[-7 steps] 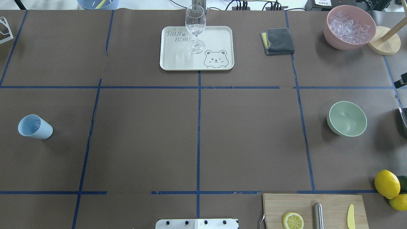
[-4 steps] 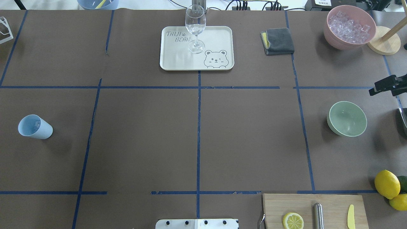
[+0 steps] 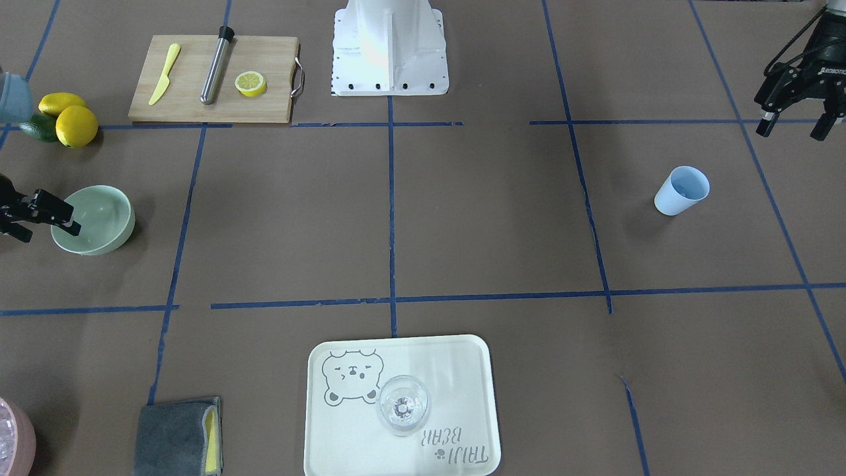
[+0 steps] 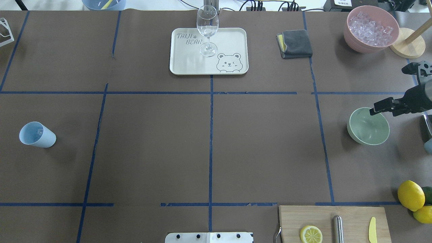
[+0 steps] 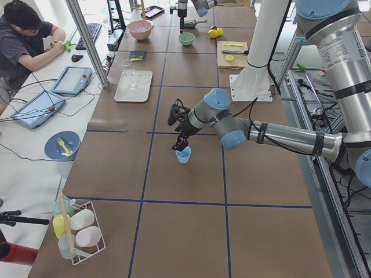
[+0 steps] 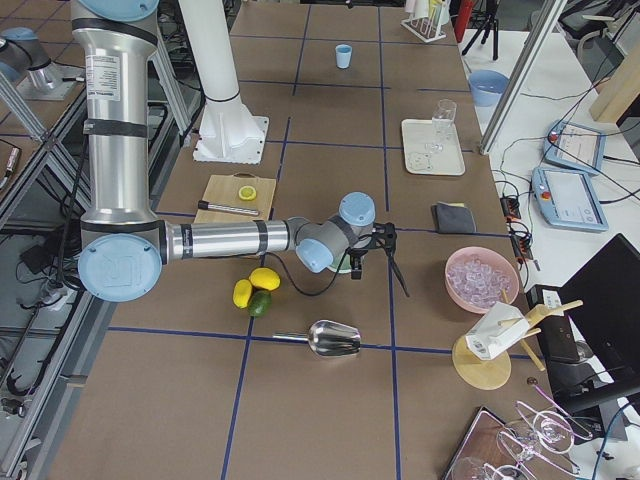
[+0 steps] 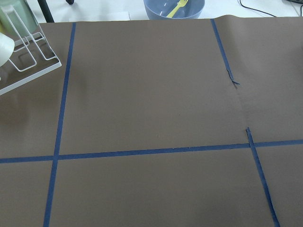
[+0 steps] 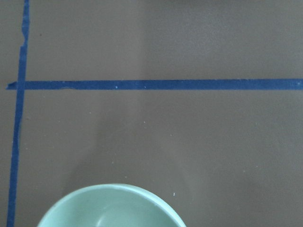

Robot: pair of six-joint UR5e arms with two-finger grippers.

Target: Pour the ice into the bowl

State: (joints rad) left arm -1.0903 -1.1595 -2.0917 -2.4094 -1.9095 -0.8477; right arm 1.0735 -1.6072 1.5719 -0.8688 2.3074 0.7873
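Eyes on the bowl [image 4: 362,130]: pale sage green, matte, round and smooth, sitting on the right side of the table [image 4: 263,141] about halfway between near and far. It stands upright with its mouth facing straight up. Being round, it has no long axis to speak of, and its inside looks bare. The ice [image 4: 369,27] is well apart from it, in the far right corner: a heap of small clear, glassy cubes piled in a pink bowl [image 4: 352,43], heaped close to the rim and catching the light. Way over on the left stands a blue cup [image 4: 46,139], mouth up, with a faint glassy glint inside that may be one stray cube, though it is too small to be sure. Now the right gripper [image 4: 387,91]: it comes in from the right edge with its jaws spread wide and nothing between them. One of its fingers [image 4: 383,105] crosses the far right part of the bowl's rim in the overhead view. Whether it touches the rim cannot be told. The right wrist camera looks down on brown table and just the top arc of the green rim. The left gripper [image 3: 792,129] hangs near the blue cup, jaws apart, holding nothing.
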